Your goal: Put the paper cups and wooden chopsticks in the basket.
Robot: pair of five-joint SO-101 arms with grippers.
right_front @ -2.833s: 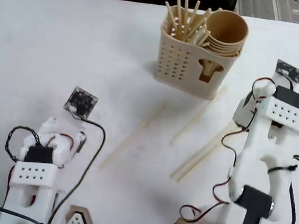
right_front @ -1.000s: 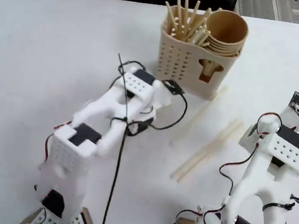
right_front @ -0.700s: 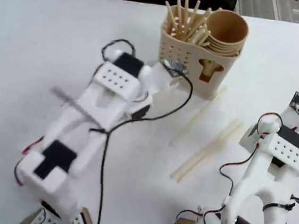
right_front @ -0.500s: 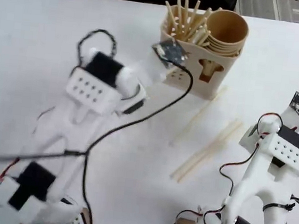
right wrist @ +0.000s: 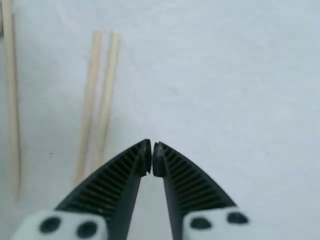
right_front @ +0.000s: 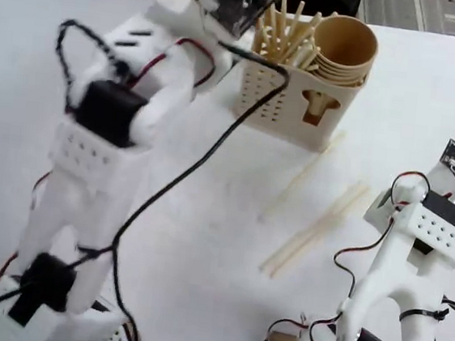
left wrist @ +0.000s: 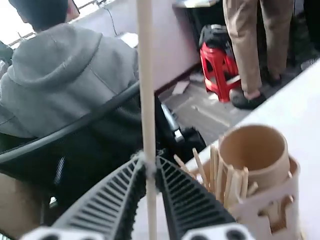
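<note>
Left gripper, fingers clamped on a chopstick, has risen to the basket at 1 o'clock (right gripper fingers together); release likely next.

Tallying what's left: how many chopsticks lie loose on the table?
3. A single chopstick lies in front of the basket; a pair lies side by side, nearer the right arm. The left arm could hide more.

Left pincer clamps upright chopstick; beyond, basket holding paper cups, other chopsticks.
</note>
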